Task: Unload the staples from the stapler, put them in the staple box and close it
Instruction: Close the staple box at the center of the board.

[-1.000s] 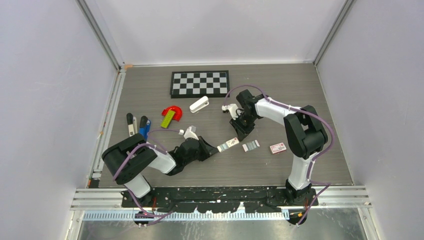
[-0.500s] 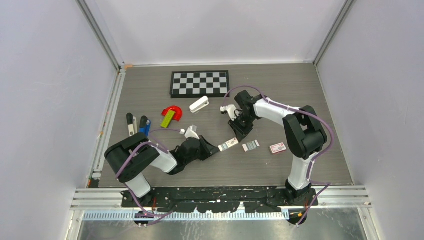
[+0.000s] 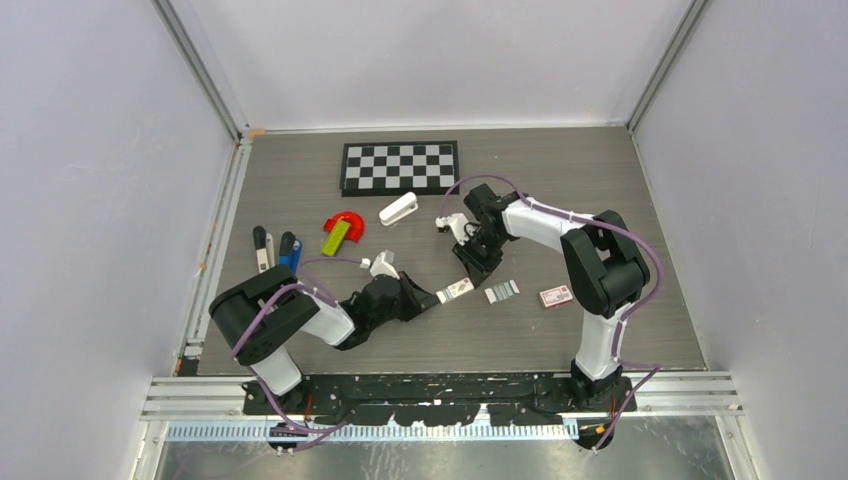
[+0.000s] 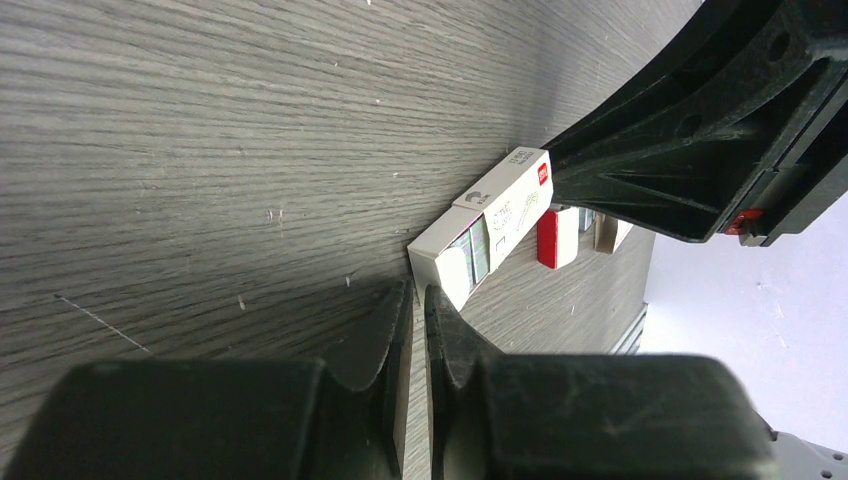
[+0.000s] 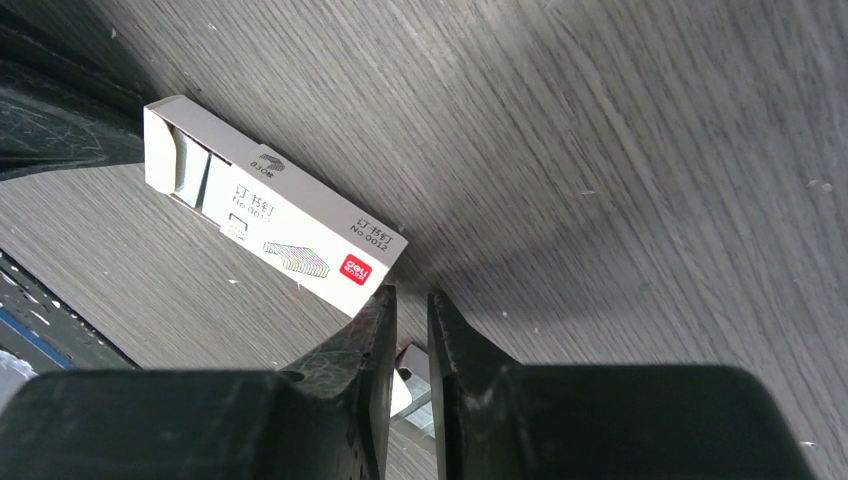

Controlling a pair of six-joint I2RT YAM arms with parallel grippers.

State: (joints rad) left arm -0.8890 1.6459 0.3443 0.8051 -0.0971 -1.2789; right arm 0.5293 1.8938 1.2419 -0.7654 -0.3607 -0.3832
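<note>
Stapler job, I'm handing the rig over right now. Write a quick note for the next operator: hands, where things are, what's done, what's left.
Left hand: closed to a slit, nothing held, tips at the open end of the staple box.
Right hand: also closed and empty, tips at the box's other end.
White stapler: lying just in front of the checkerboard, clear of both hands.
Done: nothing visible on the stapler; whether it holds staples cannot be seen.
Left: go to the stapler, pick it up, open it and take the staples out.
</note>
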